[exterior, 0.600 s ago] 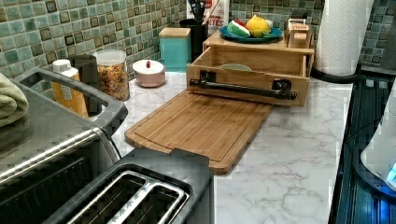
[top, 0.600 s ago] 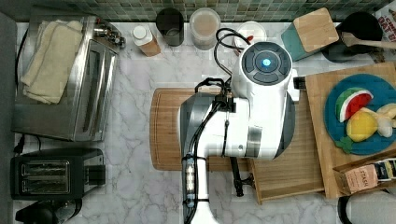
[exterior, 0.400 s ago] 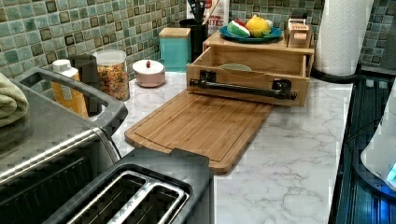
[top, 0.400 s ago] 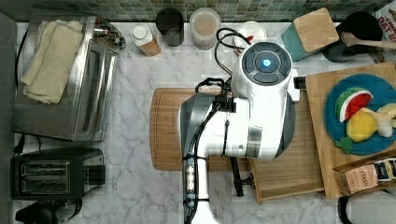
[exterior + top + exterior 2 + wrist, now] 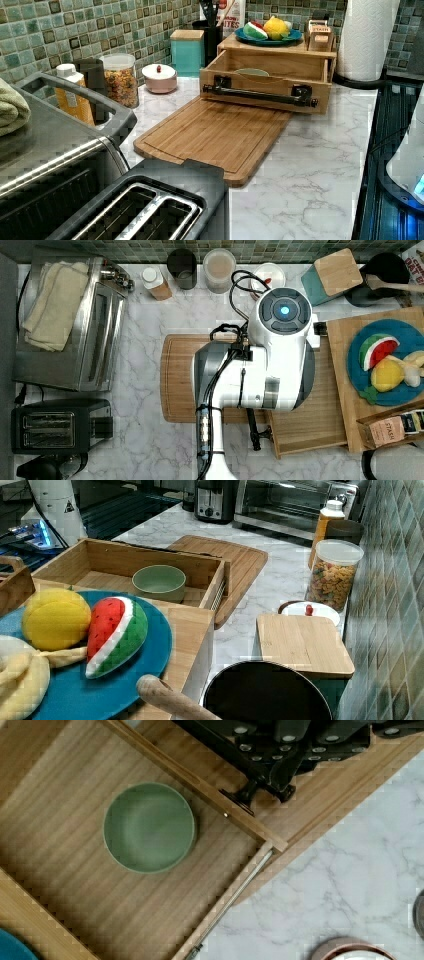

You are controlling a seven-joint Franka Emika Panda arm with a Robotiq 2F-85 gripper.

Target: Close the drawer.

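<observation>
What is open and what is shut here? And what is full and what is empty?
drawer: open, pulled out over the cutting board.
green bowl: upright in the drawer, empty.
cereal jar: lid on, nearly full.
teal box: wooden lid on.
pink dish: lid on.
toaster: slots empty.
blue plate: loaded with toy fruit.

White marble counter (image 5: 310,165) — cutting board (image 5: 210,135), toaster (image 5: 55,429), toaster oven (image 5: 95,325), cereal jar (image 5: 120,80).
</observation>
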